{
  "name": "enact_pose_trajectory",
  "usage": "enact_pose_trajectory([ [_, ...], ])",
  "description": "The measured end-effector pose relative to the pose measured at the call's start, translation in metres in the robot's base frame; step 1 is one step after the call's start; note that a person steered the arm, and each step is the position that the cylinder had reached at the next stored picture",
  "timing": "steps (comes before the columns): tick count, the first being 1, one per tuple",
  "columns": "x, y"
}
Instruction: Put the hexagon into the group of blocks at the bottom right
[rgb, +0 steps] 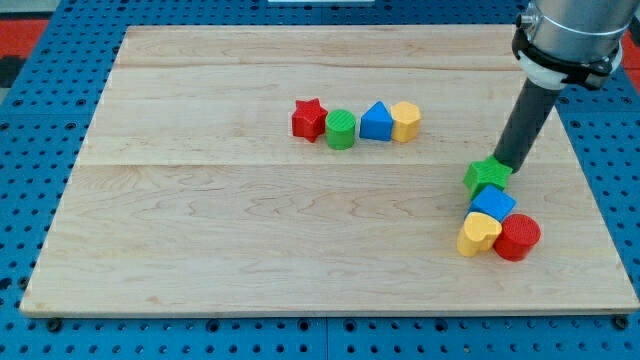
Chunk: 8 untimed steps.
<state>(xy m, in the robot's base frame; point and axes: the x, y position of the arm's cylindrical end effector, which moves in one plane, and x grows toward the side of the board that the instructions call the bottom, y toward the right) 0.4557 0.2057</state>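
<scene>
My tip (507, 165) is set against the green star (487, 177) atop the bottom-right group. The yellow hexagon (405, 121) is unpushed, well apart on the bench (200, 250). The end effector is a bare rod; nothing is grasped.

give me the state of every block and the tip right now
red star block: in top row, touching green cylinder
green cylinder block: in row
blue block: in row
yellow hexagon block: row's right end
green star block: against my tip
blue cube, yellow heart block, red cylinder block: clustered bottom right
</scene>
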Motion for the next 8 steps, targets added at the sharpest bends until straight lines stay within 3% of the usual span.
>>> enact_pose_trajectory([
  [1, -0.013, 0.0],
  [3, -0.096, -0.014],
  [5, -0.125, -0.102],
  [8, -0.063, -0.106],
])
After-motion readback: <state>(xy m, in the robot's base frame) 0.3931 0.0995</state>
